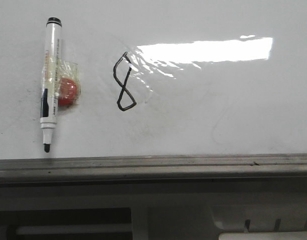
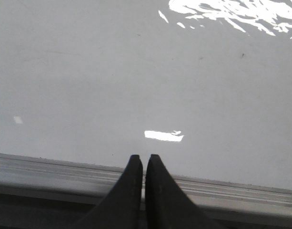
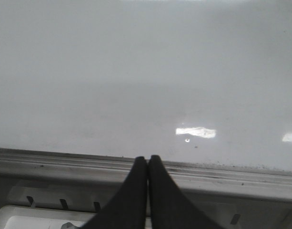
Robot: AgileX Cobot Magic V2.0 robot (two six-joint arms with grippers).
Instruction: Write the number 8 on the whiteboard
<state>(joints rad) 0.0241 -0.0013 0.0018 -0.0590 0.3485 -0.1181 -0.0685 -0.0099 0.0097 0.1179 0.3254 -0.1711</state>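
A small angular black number 8 [image 1: 124, 82] is drawn on the glossy whiteboard [image 1: 218, 110], left of the glare patch. A marker pen [image 1: 49, 82], uncapped with its tip toward the rail, lies on the board at the left, taped to a red round magnet [image 1: 68, 91]. Neither arm shows in the front view. In the left wrist view my left gripper [image 2: 145, 157] is shut with nothing between its fingers, just over the board's grey rail [image 2: 50, 169]. In the right wrist view my right gripper [image 3: 146, 158] is also shut and empty, above the rail [image 3: 222, 174].
The grey metal rail [image 1: 153, 167] runs along the board's near edge. Below it sits a dark grey housing with slots [image 3: 41, 202]. Faint grey smudges mark the board to the right of the number 8.
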